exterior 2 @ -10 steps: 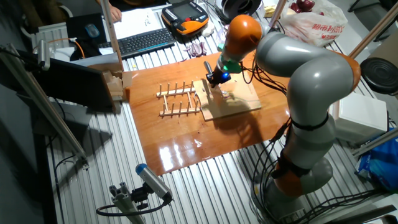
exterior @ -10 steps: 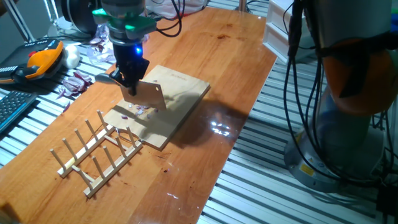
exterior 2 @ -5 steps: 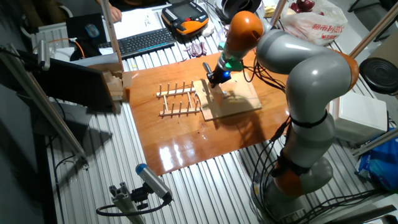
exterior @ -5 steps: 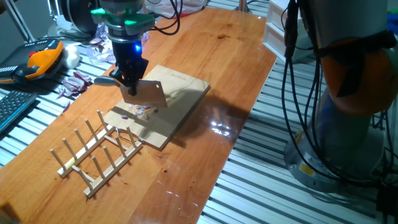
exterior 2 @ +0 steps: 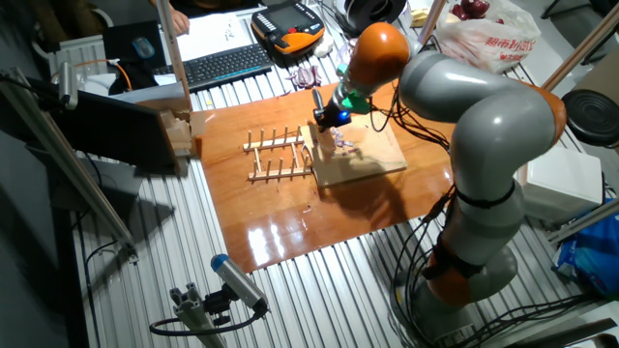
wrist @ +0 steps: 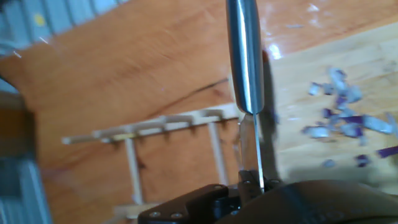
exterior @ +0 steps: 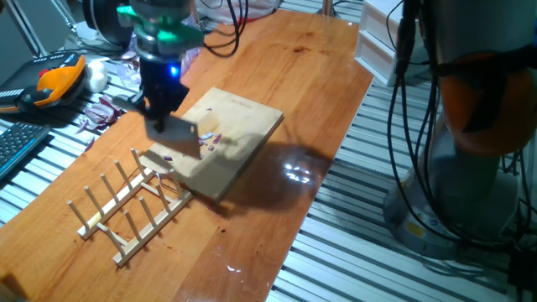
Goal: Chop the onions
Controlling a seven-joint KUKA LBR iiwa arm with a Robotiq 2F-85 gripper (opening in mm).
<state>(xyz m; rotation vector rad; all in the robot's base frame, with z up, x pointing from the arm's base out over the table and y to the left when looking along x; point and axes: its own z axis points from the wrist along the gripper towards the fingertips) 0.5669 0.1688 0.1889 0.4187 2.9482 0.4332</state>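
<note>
Several tiny purple-white onion bits lie on the pale wooden board. They also show in the hand view and in the other fixed view. My gripper is shut on a knife with a steel handle and a broad flat blade. The blade stands over the board's edge by the rack, left of the bits and apart from them. In the hand view the blade shows edge-on, with the bits to its right. The gripper is above the board's left end.
A wooden peg rack lies right beside the board; it also shows in the hand view. Dark purple peel scraps, an orange pendant and a keyboard lie off the table's left. A white box is at the far right.
The gripper has carried the knife left, off the onion bits toward the rack-side edge of the board. The bits now lie uncovered to the right of the blade.
</note>
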